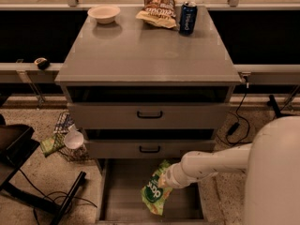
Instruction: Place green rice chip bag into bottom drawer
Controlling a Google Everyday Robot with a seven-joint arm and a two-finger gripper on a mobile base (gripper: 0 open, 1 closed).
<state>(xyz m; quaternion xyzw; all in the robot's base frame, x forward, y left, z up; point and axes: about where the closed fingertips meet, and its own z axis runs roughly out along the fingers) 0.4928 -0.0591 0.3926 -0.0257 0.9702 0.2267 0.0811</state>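
Note:
The green rice chip bag (pixel 154 193) is a crinkly light-green bag with a dark-green round patch. It hangs tilted over the open bottom drawer (pixel 119 191), a wide grey tray pulled out below the cabinet. My gripper (pixel 167 176) reaches in from the right on a white arm and is shut on the bag's upper right edge. The bag's lower end is close to the drawer floor; I cannot tell if it touches. The fingertips are in view.
Two upper drawers with black handles (pixel 150 115) stand slightly open above. On the cabinet top are a white bowl (pixel 103 13), a brown-and-white chip bag (pixel 156 8) and a blue can (pixel 187 18). A wire basket with a cup (pixel 72 139) and chair legs (pixel 65 200) are on the floor at left.

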